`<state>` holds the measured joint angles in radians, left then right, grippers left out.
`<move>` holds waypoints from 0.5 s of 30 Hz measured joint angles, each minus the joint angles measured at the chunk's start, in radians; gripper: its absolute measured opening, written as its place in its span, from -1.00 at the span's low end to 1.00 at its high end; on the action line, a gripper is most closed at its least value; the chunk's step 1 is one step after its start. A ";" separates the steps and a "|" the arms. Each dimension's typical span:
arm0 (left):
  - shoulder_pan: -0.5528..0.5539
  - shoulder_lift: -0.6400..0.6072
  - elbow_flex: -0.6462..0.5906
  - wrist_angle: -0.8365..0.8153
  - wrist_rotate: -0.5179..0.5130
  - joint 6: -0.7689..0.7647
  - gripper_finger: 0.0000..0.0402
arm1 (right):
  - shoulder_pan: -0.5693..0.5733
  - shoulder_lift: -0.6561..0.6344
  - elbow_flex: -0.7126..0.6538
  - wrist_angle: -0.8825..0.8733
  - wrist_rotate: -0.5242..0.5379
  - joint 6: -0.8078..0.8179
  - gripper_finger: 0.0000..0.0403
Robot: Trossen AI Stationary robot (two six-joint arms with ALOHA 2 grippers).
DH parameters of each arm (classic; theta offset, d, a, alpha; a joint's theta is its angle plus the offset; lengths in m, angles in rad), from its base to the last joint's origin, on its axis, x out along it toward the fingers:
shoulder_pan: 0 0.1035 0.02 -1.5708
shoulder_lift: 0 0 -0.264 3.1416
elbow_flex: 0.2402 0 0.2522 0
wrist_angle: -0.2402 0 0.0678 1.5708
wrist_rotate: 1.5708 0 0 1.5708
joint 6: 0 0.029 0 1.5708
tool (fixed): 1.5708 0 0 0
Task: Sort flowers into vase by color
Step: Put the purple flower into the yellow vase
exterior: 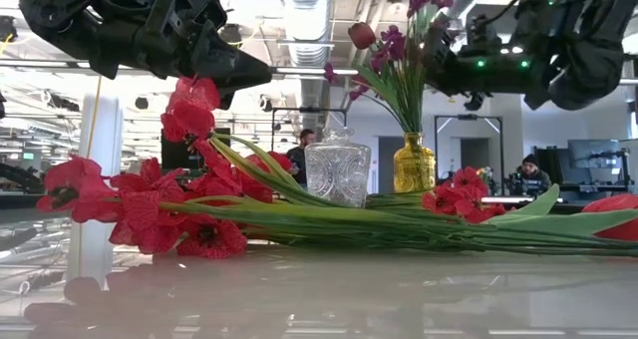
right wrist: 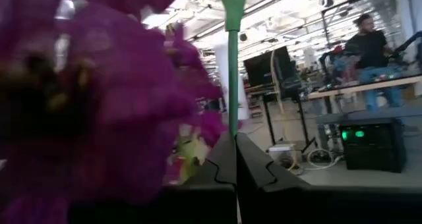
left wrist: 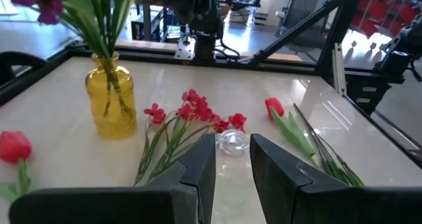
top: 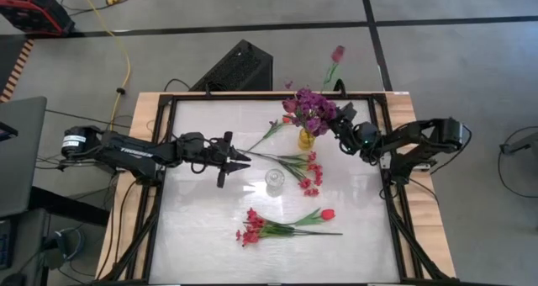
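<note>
A yellow vase stands at the table's far side with a bunch of purple flowers and a red tulip in it. My right gripper is beside that bunch, shut on a green stem. A clear glass vase stands mid-table. Red sprays and red tulips lie flat on the table. My left gripper hovers open, left of the glass vase. My right gripper pinches a thin green stem between its two shut fingers, coming in level from the table's right side and lying across it. The stem stands upright above the fingers, thickening at the top of the view. The fingers hide its lower end.
Dark frame rails run along the table's edges. Long green stalks lie across the near middle. Bare tabletop shows at the near left. A black box sits beyond the far edge. People sit in the room behind.
</note>
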<state>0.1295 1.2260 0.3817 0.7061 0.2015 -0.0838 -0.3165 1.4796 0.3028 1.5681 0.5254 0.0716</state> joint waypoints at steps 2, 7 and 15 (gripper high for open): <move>-0.004 0.020 0.001 0.009 -0.001 0.006 -0.59 | 0.011 0.011 0.018 0.001 -0.001 -0.008 -0.92; -0.006 0.133 0.064 0.053 -0.045 0.045 -0.59 | 0.042 0.012 0.036 0.001 -0.001 -0.063 -0.92; 0.069 0.388 0.295 0.072 -0.078 0.104 -0.59 | 0.048 0.009 0.035 0.001 -0.001 -0.068 -0.92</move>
<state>0.1988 1.6138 0.6766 0.7783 0.1236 0.0206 -0.2687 1.4886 0.3374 1.5692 0.5247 0.0039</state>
